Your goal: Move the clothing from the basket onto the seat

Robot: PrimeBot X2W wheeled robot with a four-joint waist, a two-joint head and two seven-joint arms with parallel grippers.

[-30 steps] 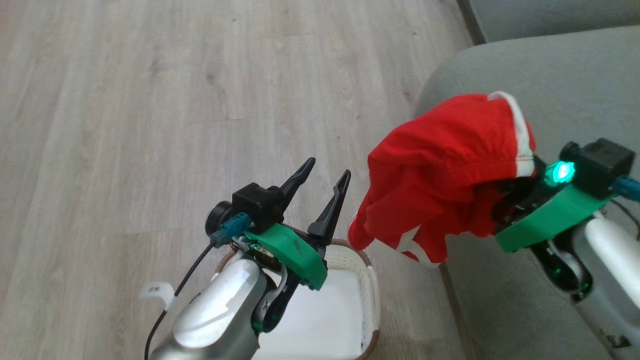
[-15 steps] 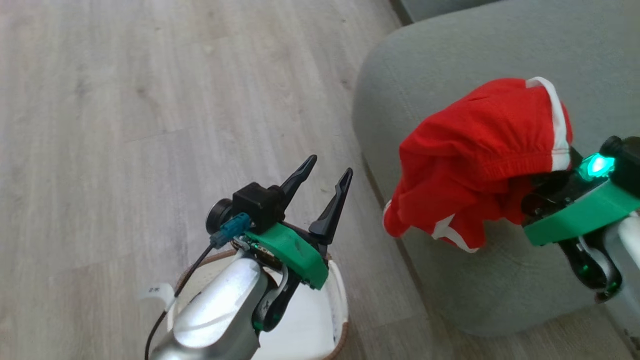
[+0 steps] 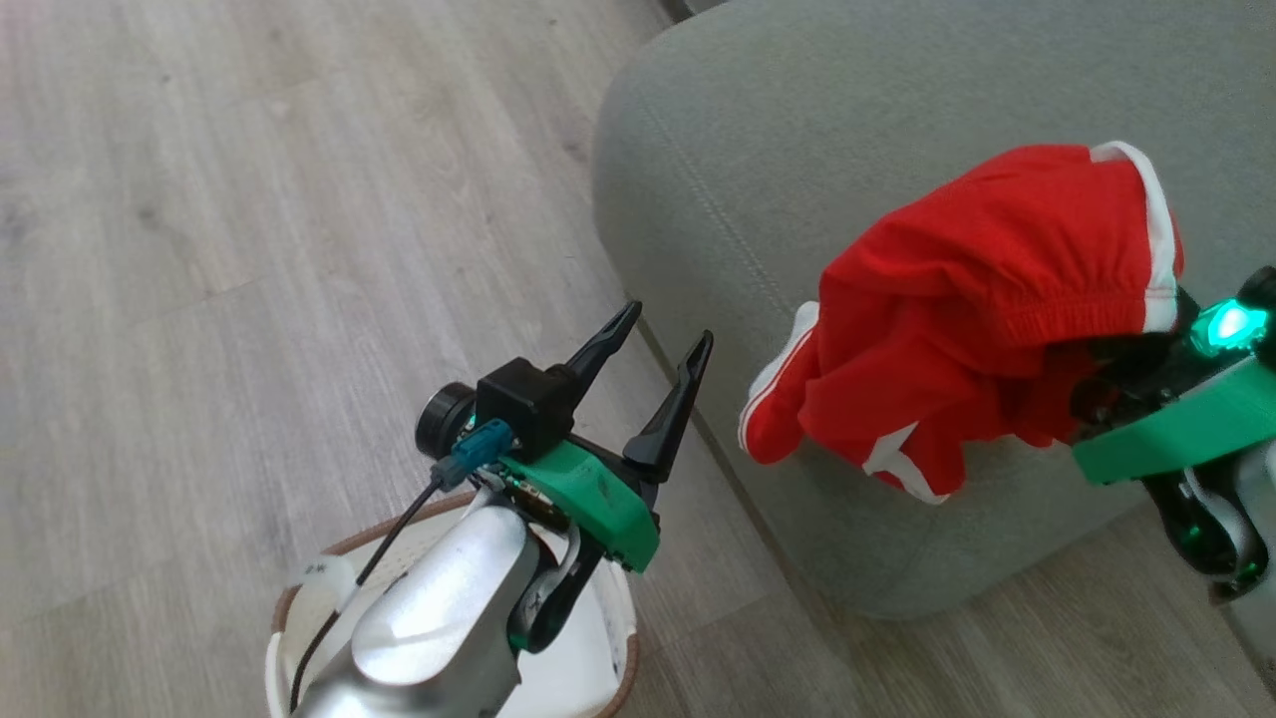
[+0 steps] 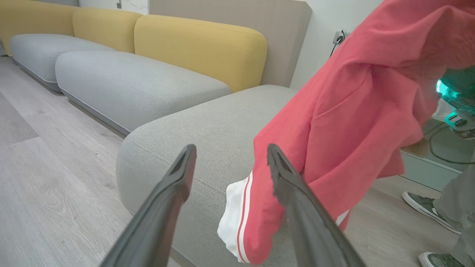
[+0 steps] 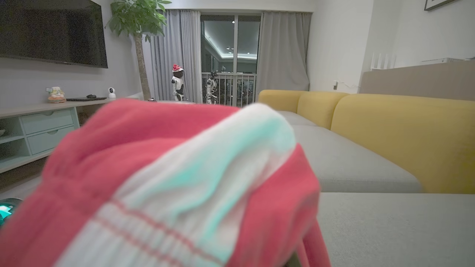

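Head view, left to right: the basket point(image 3: 610, 620) stands on the wood floor point(image 3: 249, 249) at the lower left, largely covered by the left arm. The left gripper point(image 3: 670, 321) is above the basket's rim with its fingers spread wide apart and nothing between them; the left wrist view confirms this, with the left gripper point(image 4: 231, 148) open and empty. Right of it is the seat point(image 3: 797, 150), its rounded corner and stitched seam facing the robot. The clothing point(image 3: 977, 309) hangs bunched over the seat's near corner, well apart from the basket, one white-striped hem drooping toward the seat's front face. Contact between the clothing and the seat cannot be determined. The clothing is carried at the right gripper point(image 3: 1102, 384), whose fingers are covered by fabric; they are nearly closed on it. In the right wrist view, the clothing point(image 5: 167, 178) lies draped directly before the lens, with the seat point(image 5: 389, 230) beyond.
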